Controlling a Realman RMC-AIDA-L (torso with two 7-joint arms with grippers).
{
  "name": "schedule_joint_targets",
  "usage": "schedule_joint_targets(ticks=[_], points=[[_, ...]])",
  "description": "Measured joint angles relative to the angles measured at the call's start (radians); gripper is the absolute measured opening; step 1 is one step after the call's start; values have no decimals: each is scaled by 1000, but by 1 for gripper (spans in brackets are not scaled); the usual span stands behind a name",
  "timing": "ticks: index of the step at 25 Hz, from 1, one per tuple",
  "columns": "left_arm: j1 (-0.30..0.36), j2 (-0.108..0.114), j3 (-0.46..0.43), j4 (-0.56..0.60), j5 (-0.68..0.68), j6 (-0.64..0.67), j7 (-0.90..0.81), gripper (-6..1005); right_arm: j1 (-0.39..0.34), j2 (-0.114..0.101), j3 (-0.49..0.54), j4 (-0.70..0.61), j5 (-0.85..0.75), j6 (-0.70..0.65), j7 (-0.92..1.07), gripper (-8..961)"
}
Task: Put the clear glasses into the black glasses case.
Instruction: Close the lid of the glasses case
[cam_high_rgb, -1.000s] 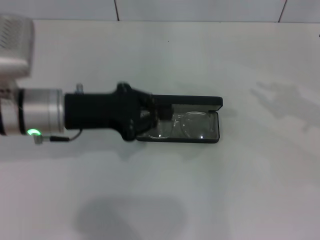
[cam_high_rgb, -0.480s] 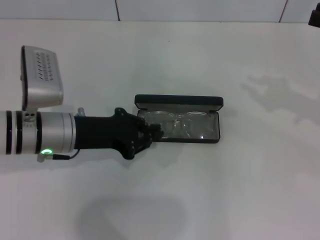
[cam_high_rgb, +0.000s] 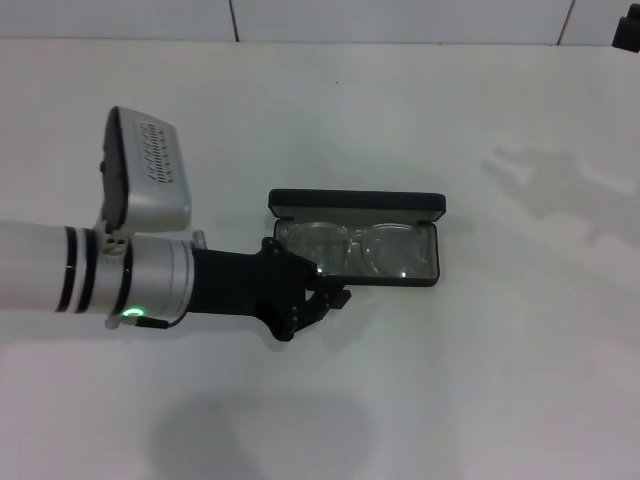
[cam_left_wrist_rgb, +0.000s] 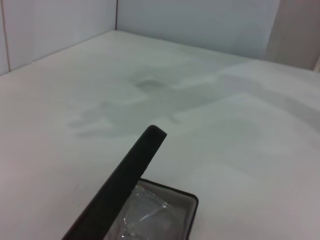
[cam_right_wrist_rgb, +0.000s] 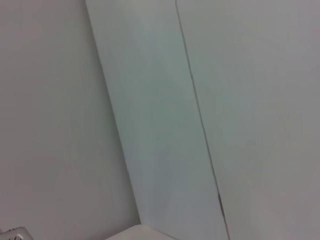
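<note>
Left gripper (cam_high_rgb: 335, 293) of mine hangs just beside the near left corner of the black glasses case (cam_high_rgb: 356, 206), holding nothing; whether its fingers are spread I cannot tell. White table (cam_high_rgb: 480, 380) lies bare all round, so I have room everywhere. Lid stands up, and the clear glasses (cam_high_rgb: 355, 247) lie inside, seemingly placed.

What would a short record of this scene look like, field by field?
glasses: clear glasses lying inside the case
case: black glasses case, open, lid raised at the back
left gripper: left gripper by the case's near left corner, holding nothing
right arm: out of the work area, only a dark bit at the head view's top right corner
surface: white table
task state: glasses in, lid not closed
</note>
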Motion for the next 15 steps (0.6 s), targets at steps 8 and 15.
schedule_joint_targets(ticks=[8,15], points=[[-8,-1,57,-2,-24,-69,-3,121,-11,2,1,1,8,-7,-9,249],[-8,-1,61,-7,-24,-99,-3,123,-12,3,1,2,9,-8,-14,248]])
